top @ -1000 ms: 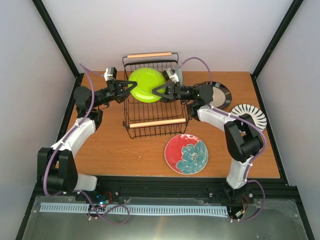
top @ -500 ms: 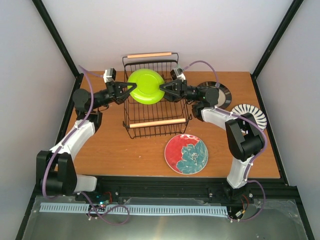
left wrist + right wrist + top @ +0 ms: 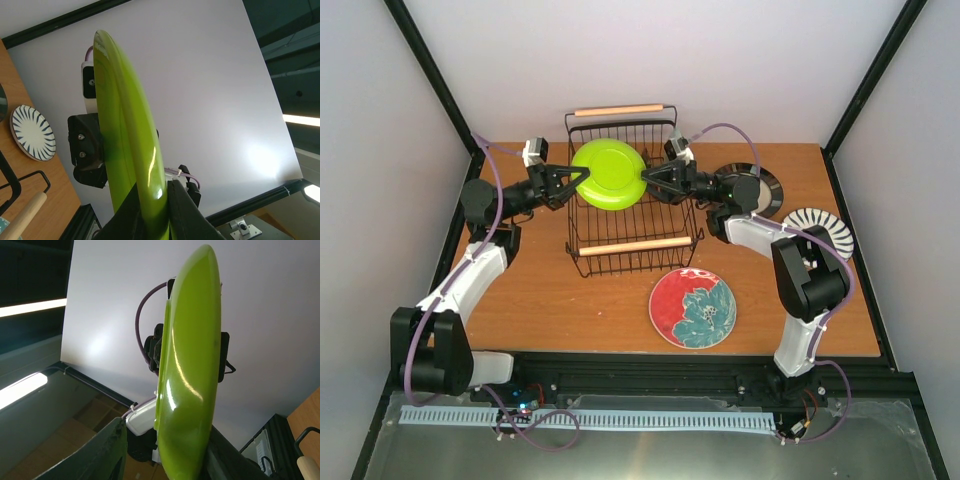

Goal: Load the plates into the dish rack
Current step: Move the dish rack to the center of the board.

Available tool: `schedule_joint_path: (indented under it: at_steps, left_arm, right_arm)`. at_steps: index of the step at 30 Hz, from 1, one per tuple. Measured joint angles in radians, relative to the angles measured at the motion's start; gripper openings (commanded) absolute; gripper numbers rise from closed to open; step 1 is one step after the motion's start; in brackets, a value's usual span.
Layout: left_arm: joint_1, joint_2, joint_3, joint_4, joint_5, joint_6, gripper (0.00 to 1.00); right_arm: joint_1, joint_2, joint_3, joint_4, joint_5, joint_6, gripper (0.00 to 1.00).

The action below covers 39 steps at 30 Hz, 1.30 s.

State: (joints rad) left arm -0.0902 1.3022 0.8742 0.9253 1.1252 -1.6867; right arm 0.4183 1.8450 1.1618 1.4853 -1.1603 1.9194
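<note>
The lime green plate (image 3: 608, 173) is held roughly level above the black wire dish rack (image 3: 692, 226), between both grippers. My left gripper (image 3: 578, 177) is shut on its left rim, and the left wrist view shows both fingers pressed on the plate (image 3: 125, 150). My right gripper (image 3: 645, 178) straddles the right rim. In the right wrist view one finger touches the plate (image 3: 192, 365) and the other finger (image 3: 107, 450) stands off with a gap, so it is open. The red plate with a teal flower (image 3: 693, 307) lies in front of the rack.
A black-rimmed plate (image 3: 758, 188) and a white plate with black stripes (image 3: 817, 230) lie to the right of the rack on the wooden table (image 3: 550, 300). The rack has wooden handles at the front (image 3: 633, 245) and the back (image 3: 618, 110).
The lime plate and the left gripper have hardly moved, and the right gripper has shifted slightly toward the back right over the rack. The right gripper's jaws widened, then narrowed again around the plate's rim.
</note>
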Motion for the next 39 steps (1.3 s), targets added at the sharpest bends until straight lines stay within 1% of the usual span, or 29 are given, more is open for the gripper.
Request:
schedule_joint_path:
  at_steps: [5, 10, 14, 18, 20, 21, 23, 25, 27, 28, 29, 30, 31, 35, 36, 39]
  left_arm:
    - [0.0, 0.0, -0.003, 0.0, 0.0, 0.001, 0.01]
    - [0.0, -0.004, -0.014, 0.001, -0.004, 0.003, 0.01]
    - [0.0, -0.006, -0.021, 0.0, -0.01, 0.008, 0.01]
    - [0.006, -0.006, -0.029, 0.0, -0.021, 0.019, 0.01]
    - [0.01, -0.006, -0.031, 0.0, -0.025, 0.02, 0.01]
    - [0.01, -0.008, -0.031, 0.0, -0.026, 0.022, 0.03]
    - [0.01, -0.01, -0.03, -0.011, -0.025, 0.033, 0.22]
    - [0.012, -0.011, -0.025, -0.054, -0.02, 0.07, 0.35]
    - [0.021, -0.003, -0.023, -0.145, -0.008, 0.112, 0.57]
    - [0.025, 0.004, -0.021, -0.19, -0.002, 0.136, 0.7]
    - [0.031, 0.012, -0.018, -0.24, 0.004, 0.162, 0.87]
    - [0.04, 0.02, -0.011, -0.291, 0.008, 0.188, 0.98]
    - [0.051, 0.029, -0.002, -0.33, 0.011, 0.213, 0.99]
    - [0.127, 0.068, 0.076, -0.487, 0.014, 0.312, 1.0]
    - [0.149, 0.069, 0.084, -0.5, 0.012, 0.323, 1.0]
    - [0.22, 0.071, 0.19, -0.694, -0.029, 0.453, 1.0]
  right_arm:
    - [0.0, 0.0, 0.0, 0.0, 0.0, 0.0, 0.35]
    - [0.0, 0.008, 0.003, -0.001, -0.002, 0.007, 0.22]
    - [0.001, 0.033, 0.024, -0.001, -0.003, 0.013, 0.18]
    - [0.003, 0.048, 0.049, 0.0, 0.003, 0.022, 0.05]
    - [0.004, 0.049, 0.062, -0.001, 0.005, 0.027, 0.03]
    - [0.005, 0.049, 0.064, 0.0, 0.005, 0.026, 0.03]
    - [0.005, 0.05, 0.064, 0.0, 0.005, 0.024, 0.03]
    - [0.005, 0.049, 0.066, -0.003, 0.006, 0.005, 0.03]
    - [0.006, 0.035, 0.076, -0.025, 0.008, -0.051, 0.03]
    - [0.007, 0.02, 0.078, -0.057, 0.008, -0.086, 0.03]
    - [0.007, 0.003, 0.081, -0.095, 0.004, -0.126, 0.03]
    - [0.008, -0.021, 0.089, -0.149, 0.0, -0.178, 0.03]
    - [0.008, -0.038, 0.095, -0.193, -0.003, -0.212, 0.03]
    - [0.006, -0.094, 0.164, -0.41, -0.009, -0.403, 0.03]
    - [0.006, -0.095, 0.194, -0.472, -0.008, -0.454, 0.03]
    - [0.001, -0.077, 0.321, -0.721, -0.003, -0.626, 0.03]
